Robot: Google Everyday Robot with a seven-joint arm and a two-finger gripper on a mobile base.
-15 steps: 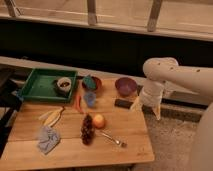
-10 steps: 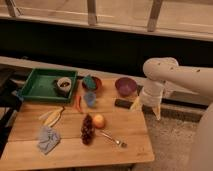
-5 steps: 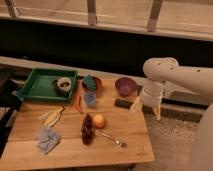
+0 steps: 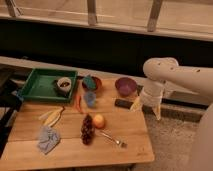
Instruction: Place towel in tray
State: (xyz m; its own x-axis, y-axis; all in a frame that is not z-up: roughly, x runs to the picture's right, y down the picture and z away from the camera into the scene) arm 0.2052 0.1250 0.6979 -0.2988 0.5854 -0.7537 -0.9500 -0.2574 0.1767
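The towel (image 4: pixel 48 139) is a crumpled grey-blue cloth lying on the wooden table (image 4: pixel 70 152) near its front left corner. The green tray (image 4: pixel 39 86) sits at the table's back left and holds a small round cup (image 4: pixel 63 85). My gripper (image 4: pixel 146 107) hangs at the table's right edge, far to the right of the towel and the tray. Its two pale fingers point down and stand apart. It is open and empty.
A banana (image 4: pixel 52 116), red chili (image 4: pixel 78 103), blue cup (image 4: pixel 90 98), red bowl (image 4: pixel 92 82), purple bowl (image 4: pixel 125 86), dark bar (image 4: pixel 122 103), grapes (image 4: pixel 87 129), orange (image 4: pixel 99 120) and fork (image 4: pixel 112 139) lie on the table. A dark wall stands behind.
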